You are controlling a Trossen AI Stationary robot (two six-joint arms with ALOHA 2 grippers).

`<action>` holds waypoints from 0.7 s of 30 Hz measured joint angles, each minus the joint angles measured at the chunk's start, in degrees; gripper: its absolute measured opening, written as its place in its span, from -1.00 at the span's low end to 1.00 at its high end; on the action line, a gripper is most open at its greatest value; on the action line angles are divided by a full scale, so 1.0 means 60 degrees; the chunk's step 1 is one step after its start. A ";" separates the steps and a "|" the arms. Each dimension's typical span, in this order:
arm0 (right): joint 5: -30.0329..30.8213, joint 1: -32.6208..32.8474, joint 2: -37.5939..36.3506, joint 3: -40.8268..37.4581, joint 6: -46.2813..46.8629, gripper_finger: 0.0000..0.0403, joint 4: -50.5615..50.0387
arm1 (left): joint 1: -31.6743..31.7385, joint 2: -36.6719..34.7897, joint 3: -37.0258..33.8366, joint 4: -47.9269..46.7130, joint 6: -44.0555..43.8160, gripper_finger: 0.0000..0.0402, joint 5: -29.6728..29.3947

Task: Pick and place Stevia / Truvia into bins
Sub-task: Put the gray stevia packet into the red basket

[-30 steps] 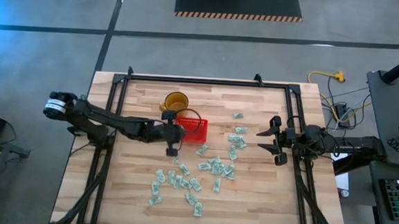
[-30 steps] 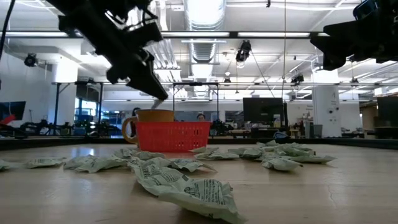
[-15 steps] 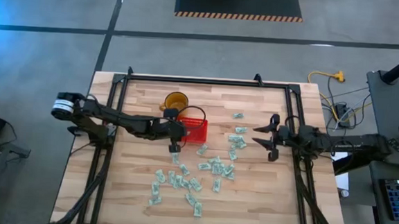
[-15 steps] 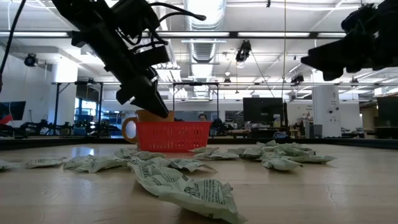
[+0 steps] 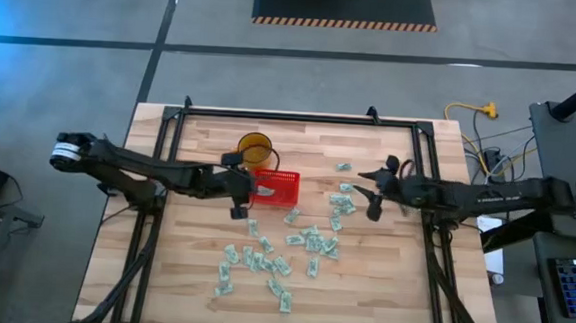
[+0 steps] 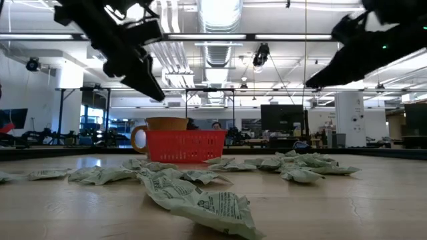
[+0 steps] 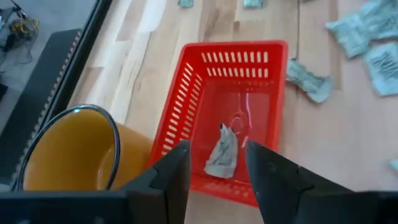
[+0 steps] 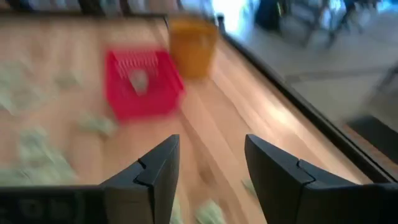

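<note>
Left tool (image 7: 214,180) just let go — a second ago its fingers were pinched together over the red basket (image 5: 277,187), now they stand apart with nothing between them. In the left wrist view one sachet (image 7: 222,149) is lying on the basket floor, so I'd call that drop done. The tool has also backed off a bit and now hangs over the basket's 9 o'clock edge in the high view, right next to the yellow cup (image 5: 254,146).

Meanwhile the right tool (image 5: 369,192) has slid in from the 3 o'clock side of the tabletop (image 5: 380,287) toward the middle, fingers partly open and empty, and is now near the sachets at about 3 o'clock of the basket (image 5: 342,199) — not touching any as far as I can see.

The rest of the Stevia sachets (image 5: 262,262) are scattered loose from 3 to 6 o'clock of the basket. So one is in, loads to go, and my guess is the right arm takes the next pick.
</note>
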 joint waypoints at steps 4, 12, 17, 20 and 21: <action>0.0604 -0.0215 0.1854 0.1511 -0.0276 -0.21 -0.1991 | -0.0238 -0.0639 -0.0126 -0.0468 -0.0486 -0.31 0.0015; 0.0257 -0.1457 0.4771 0.4063 -0.1307 -0.32 -0.3836 | -0.0951 -0.1610 -0.0819 -0.0526 -0.0554 -0.31 0.0027; -0.1518 -0.2777 0.6138 0.5073 -0.2174 -0.37 -0.3807 | -0.1206 -0.2034 -0.1187 -0.0534 -0.0549 -0.31 0.0042; -0.1928 -0.3418 0.6880 0.5430 -0.2680 -0.38 -0.3815 | -0.1256 -0.2221 -0.1270 -0.0672 -0.0671 -0.31 0.0031; -0.2020 -0.3585 0.7115 0.5516 -0.2853 -0.38 -0.3849 | -0.1256 -0.2237 -0.1266 -0.0654 -0.0769 -0.31 0.0031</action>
